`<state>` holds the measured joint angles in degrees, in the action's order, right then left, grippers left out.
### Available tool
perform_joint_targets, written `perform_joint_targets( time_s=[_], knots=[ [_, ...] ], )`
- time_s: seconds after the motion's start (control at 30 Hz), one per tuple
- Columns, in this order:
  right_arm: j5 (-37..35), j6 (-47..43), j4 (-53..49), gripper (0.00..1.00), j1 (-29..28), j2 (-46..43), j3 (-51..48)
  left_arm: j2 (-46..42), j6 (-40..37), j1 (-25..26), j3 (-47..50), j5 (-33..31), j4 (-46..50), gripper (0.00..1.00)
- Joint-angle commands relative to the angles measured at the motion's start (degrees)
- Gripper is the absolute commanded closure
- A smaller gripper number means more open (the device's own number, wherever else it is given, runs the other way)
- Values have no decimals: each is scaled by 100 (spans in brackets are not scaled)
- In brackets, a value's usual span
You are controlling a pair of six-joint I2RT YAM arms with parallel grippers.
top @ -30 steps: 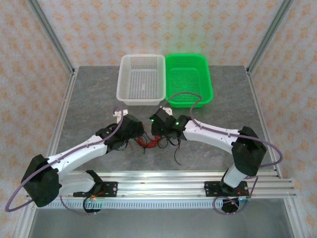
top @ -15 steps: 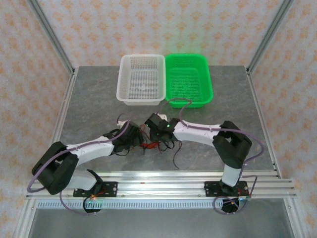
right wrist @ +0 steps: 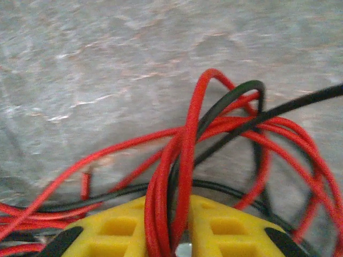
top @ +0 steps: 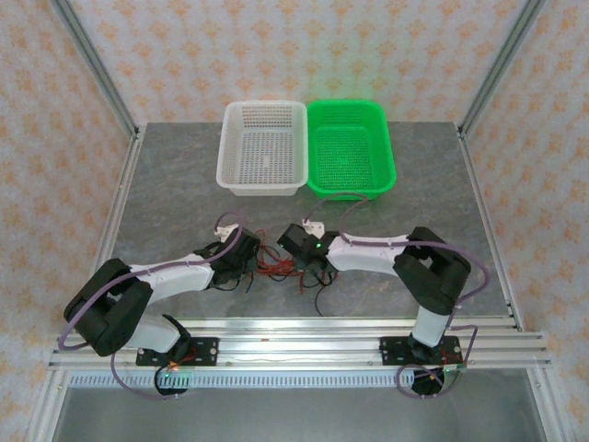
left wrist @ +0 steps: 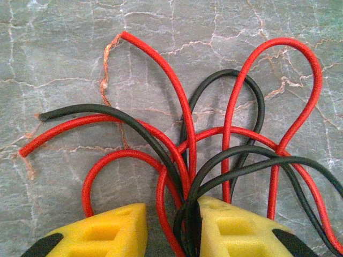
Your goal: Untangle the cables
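- At front-centre of the grey marbled table (top: 184,184), the cables (top: 276,265) are lying in one red/black tangle, with the long axis running L-R.
- In the left wrist cam, smooth round loops are fanning away from the fingertips; one red end is showing frayed copper.
- The left gripper (left wrist: 170,214) is sitting narrow w/ strands between its yellow pads; can't tell if it's pinching.
- The right gripper (right wrist: 167,217) is clamping a red bunch.

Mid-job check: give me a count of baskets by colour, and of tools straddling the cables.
white basket: 1
green basket: 1
tools straddling the cables: 2 (left tool, right tool)
total: 4
The red and black strands are too tangled to count.
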<state>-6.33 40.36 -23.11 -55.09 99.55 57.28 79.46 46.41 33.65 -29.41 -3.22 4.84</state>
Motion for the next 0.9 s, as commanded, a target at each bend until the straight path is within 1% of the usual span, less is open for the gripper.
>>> perform_joint_targets(
  time_s=[0.0,0.1,0.23,0.37,0.4,0.47,0.57,0.67,0.73,0.87],
  knots=[
    [-756,305,-540,82,235,-514,-399,232,44,-269,207,-176,-83,72],
    [-817,299,-603,88,541,-947,-825,236,18,-392,240,-193,-162,73],
    [-972,248,-759,88,831,-1598,-1126,289,-1,-500,234,-186,-285,74],
    [-970,111,-842,88,1168,-2156,-1359,252,-42,-527,169,-155,-382,74],
    [-956,68,-847,88,1280,-2284,-1416,216,-61,-526,143,-139,-396,73],
    [-970,-4,-908,87,1477,-2521,-1513,106,-125,-527,66,-79,-390,68],
    [-1010,-91,-1079,80,1760,-2873,-1613,-155,-235,-526,-122,21,-268,58],
    [-982,-188,-1315,66,1879,-3155,-1557,-454,-339,-526,-376,121,-67,48],
    [-846,-259,-1485,57,1879,-3163,-1428,-678,-408,-526,-543,217,69,43],
    [-300,-440,-1644,51,1841,-3362,-1123,-1038,-539,-522,-858,309,445,35]
  ],
)
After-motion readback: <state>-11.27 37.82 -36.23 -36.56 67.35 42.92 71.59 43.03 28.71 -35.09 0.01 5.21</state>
